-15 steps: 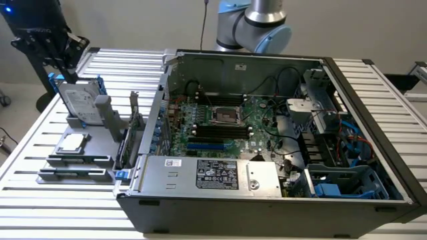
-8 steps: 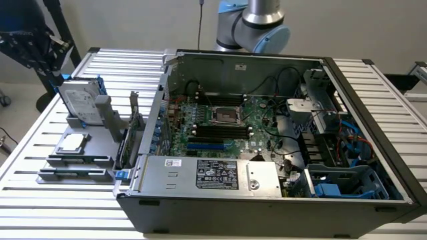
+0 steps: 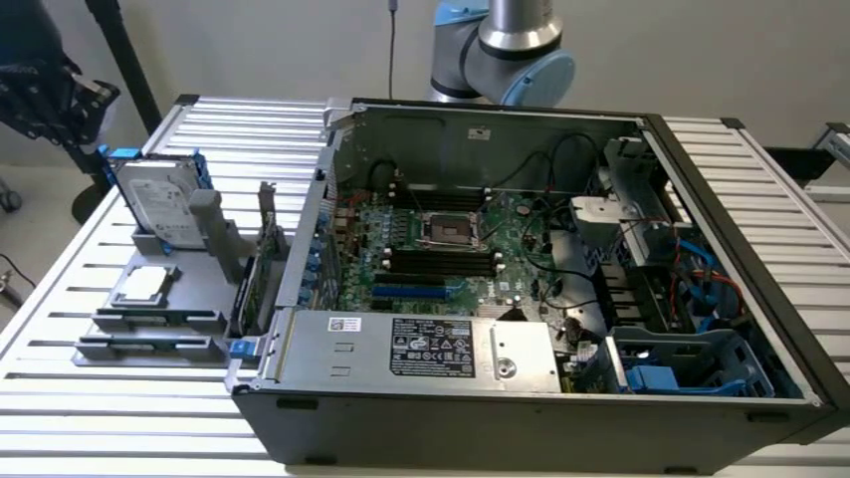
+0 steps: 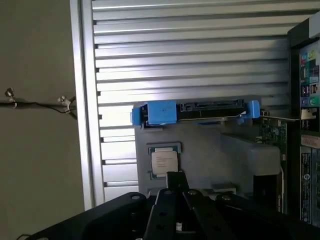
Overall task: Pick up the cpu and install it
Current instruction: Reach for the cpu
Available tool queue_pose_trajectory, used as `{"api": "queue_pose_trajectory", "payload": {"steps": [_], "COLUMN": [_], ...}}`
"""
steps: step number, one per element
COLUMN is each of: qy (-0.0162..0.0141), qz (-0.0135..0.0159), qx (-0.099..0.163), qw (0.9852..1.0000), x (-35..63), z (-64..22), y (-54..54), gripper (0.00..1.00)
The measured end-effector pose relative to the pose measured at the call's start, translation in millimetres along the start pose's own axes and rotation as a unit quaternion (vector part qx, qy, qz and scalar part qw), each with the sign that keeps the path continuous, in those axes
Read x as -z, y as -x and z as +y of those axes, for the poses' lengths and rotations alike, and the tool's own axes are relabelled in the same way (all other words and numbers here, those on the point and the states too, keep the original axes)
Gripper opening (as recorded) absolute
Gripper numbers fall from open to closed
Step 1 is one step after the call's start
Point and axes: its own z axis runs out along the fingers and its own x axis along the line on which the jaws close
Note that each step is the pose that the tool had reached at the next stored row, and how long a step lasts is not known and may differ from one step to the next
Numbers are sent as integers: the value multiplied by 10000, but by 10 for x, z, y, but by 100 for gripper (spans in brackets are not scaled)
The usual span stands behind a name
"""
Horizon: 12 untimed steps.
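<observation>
The cpu is a small square chip with a silver top, lying flat in a pocket of the grey holder at the exterior view's left, beside the open computer case. In the wrist view the cpu lies just beyond the tips of my gripper, which hangs well above it, shut with nothing in it. The motherboard's empty cpu socket sits in the middle of the case. My arm rises behind the case.
A silver hard drive in a blue frame stands upright on the holder behind the cpu. A green card stands between holder and case. The power supply fills the case's near side. All rests on a slatted metal table.
</observation>
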Motion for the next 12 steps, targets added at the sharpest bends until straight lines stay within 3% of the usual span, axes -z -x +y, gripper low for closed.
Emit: {"api": "queue_pose_trajectory", "payload": {"steps": [12], "qy": [2], "qz": [11], "qx": [108], "qw": [9999], "x": [-8], "z": [2], "y": [-17], "gripper": [11]}}
